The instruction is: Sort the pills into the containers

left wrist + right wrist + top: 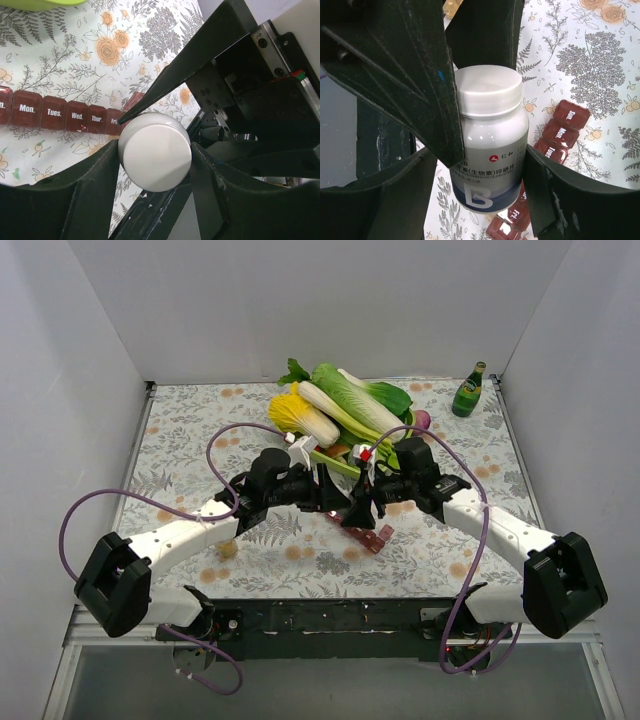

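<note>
The dark red pill organiser (366,533) lies on the floral cloth at the centre front. It also shows in the left wrist view (50,114) and the right wrist view (564,126), with day labels on its lids. My right gripper (366,502) (487,170) is closing around the body of a white pill bottle (487,165) above the organiser. My left gripper (338,502) (155,152) is shut on the bottle's white cap (156,152). No pills are visible.
A green tray (322,456) piled with vegetables stands behind the grippers, and its edge shows in the left wrist view (40,4). A green glass bottle (467,390) stands at the back right. White walls enclose the table on three sides.
</note>
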